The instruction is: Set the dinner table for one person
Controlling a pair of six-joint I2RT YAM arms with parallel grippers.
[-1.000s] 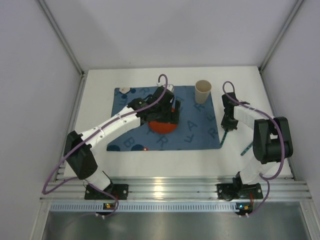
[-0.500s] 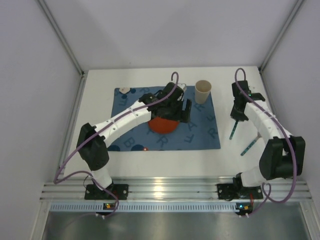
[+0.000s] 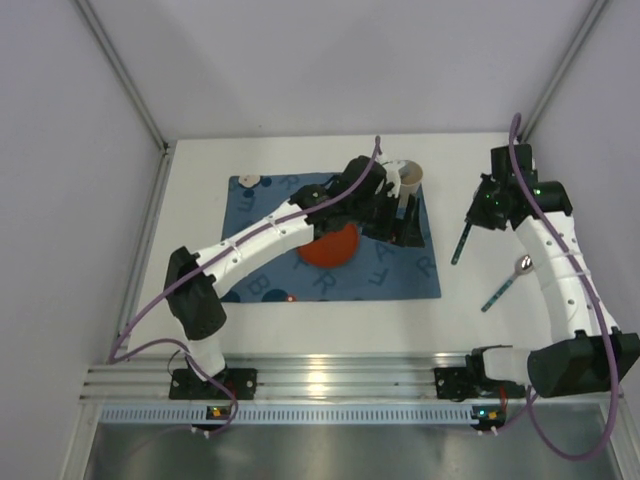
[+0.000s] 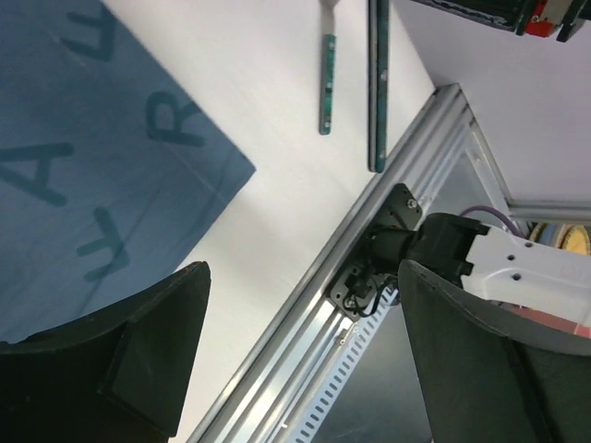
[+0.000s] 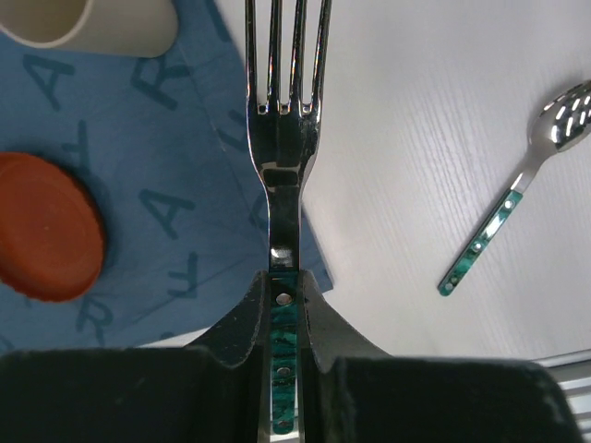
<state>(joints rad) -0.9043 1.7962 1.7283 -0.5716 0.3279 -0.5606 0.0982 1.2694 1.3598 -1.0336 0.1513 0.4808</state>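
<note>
**Fork pinched in the right fingers, left fingers wide open over the placemat**

The right fingers (image 5: 247,318) are closed almost fully on the green handle of a fork (image 5: 284,138). The handle is pinched just below its metal neck, and the four tines point away from the wrist. In the right wrist view the tines are seen over the right edge of a blue letter-printed placemat (image 5: 166,212). In the top view the fork is seen just beside that edge, above bare white surface.

The left fingers (image 4: 152,341) are spread wide and nothing is held between them. They are seen in the top view over the far right corner of the placemat, beside a beige cup (image 3: 408,178) that is partly hidden by the arm. An orange round dish (image 3: 325,250) sits near the middle of the placemat, partly covered by the left arm.

A green-handled spoon (image 3: 505,283) lies flat on the surface to the right of the placemat, apart from it, its bowl toward the far right.

All of this is carried by the dinner table (image 3: 200,170), a white surface with a ribbed aluminium rail (image 3: 330,380) along its near edge. Both arm bases are bolted at that rail.
</note>
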